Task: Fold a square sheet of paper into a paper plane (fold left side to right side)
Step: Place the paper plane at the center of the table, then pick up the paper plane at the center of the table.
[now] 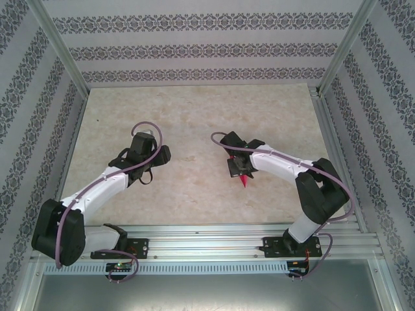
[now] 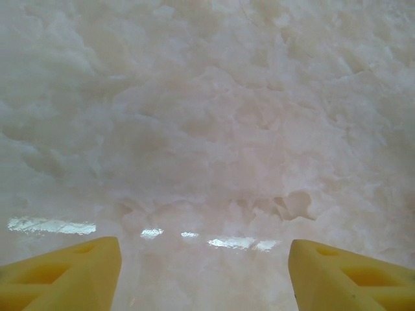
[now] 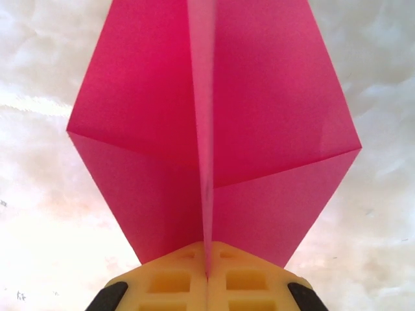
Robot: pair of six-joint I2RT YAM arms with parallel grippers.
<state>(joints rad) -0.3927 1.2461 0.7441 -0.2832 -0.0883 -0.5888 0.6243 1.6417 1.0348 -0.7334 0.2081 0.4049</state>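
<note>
While my left arm stretches over the left half of the marbled table (image 1: 194, 110), my left gripper (image 1: 145, 137) hangs above bare surface, well apart from the paper. From my left wrist, its yellow fingers (image 2: 71, 272) stand wide at the two lower corners. The pale, glossy tabletop shows between them, with a few streaks of reflected light just beyond the tips.

Further right, a little past the middle of the table, my right gripper (image 1: 237, 168) is clamped on the paper plane (image 1: 243, 182). From above, the plane's sharp pink point pokes out from under the gripper toward the near edge. From my right wrist, the two yellow pads (image 3: 175, 282) are pressed flat against each other, and the plane's upright centre fold is pinched in the seam between them. From that fold the two magenta wings spread out left and right over the table. Each wing carries a slanting crease that runs from its outer corner in toward the middle, and the whole shape narrows again away from my fingers. I cannot tell whether the wings touch the table or hang just above it.
</note>
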